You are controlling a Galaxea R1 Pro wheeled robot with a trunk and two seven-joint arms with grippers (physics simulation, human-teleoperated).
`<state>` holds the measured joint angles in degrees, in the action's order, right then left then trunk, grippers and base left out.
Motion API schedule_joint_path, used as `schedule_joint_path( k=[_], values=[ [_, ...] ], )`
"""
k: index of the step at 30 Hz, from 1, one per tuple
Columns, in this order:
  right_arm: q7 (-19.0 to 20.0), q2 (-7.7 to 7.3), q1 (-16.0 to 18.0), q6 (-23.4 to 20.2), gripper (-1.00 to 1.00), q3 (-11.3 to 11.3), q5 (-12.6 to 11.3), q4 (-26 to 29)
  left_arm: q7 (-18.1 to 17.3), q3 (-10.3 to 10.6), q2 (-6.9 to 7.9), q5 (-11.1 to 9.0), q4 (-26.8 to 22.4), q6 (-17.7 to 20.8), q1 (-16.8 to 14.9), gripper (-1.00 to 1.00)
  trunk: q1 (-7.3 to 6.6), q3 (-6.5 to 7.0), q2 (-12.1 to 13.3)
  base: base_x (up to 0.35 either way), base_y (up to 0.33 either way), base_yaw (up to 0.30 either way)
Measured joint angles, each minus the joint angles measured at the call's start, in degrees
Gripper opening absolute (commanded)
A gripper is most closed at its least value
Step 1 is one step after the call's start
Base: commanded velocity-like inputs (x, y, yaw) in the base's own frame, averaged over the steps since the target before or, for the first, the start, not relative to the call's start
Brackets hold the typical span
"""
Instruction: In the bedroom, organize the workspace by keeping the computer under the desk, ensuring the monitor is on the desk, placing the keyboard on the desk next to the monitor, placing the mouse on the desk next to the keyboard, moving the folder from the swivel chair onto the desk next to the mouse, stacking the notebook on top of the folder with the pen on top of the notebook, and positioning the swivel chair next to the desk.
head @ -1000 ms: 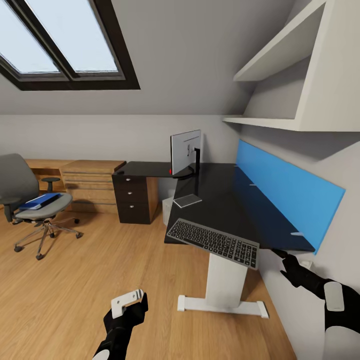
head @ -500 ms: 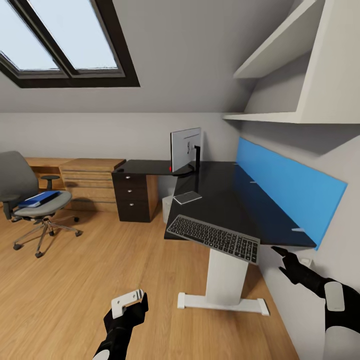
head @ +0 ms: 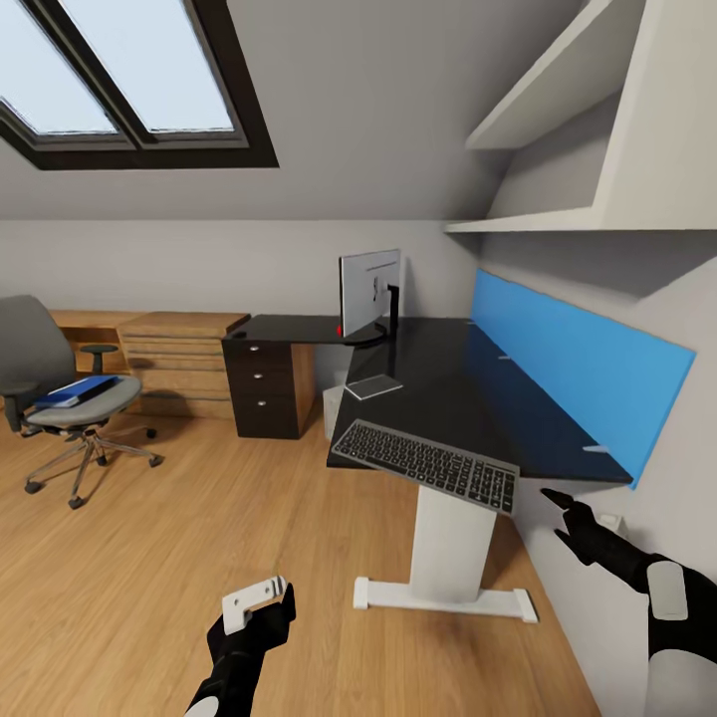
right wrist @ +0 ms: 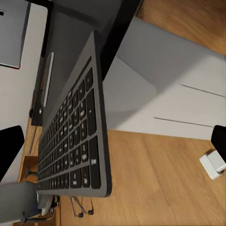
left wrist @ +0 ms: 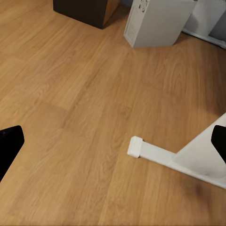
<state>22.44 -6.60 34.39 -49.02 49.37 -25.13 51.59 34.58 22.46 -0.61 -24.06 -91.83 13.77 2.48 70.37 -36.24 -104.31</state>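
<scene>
keyboard (head: 426, 466) overhangs the table (head: 448, 398) front edge, right pincer (head: 558, 510) just beside it and left pincer (head: 261, 600) over the floor, both spread apart

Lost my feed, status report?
Both hands empty, left hand low, right hand near desk corner. Keyboard overhanging desk's front edge. Folder on swivel chair. Nothing blocking.

A skylight (head: 119, 80), white wall shelves (head: 588, 139) and light oak drawers (head: 179, 363) line the walls.
</scene>
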Motion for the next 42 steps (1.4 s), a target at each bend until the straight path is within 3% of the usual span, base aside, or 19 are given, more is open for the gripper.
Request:
schedule_joint_path(
  k=[14,42],
  values=[
    [0.0,0.08,0.0,-0.1,1.00,0.0,0.0,0.0,0.0,-0.1,0.00,0.0,0.0,0.0,0.0,1.00,3.08,-2.51,-5.6,0.000,0.000,0.000],
    [0.0,0.15,0.0,0.0,1.00,-0.1,0.2,-0.1,-0.3,-0.3,0.96,0.1,0.3,0.0,0.0,1.00,3.08,-2.52,-5.6,0.048,0.051,0.000]
  ],
)
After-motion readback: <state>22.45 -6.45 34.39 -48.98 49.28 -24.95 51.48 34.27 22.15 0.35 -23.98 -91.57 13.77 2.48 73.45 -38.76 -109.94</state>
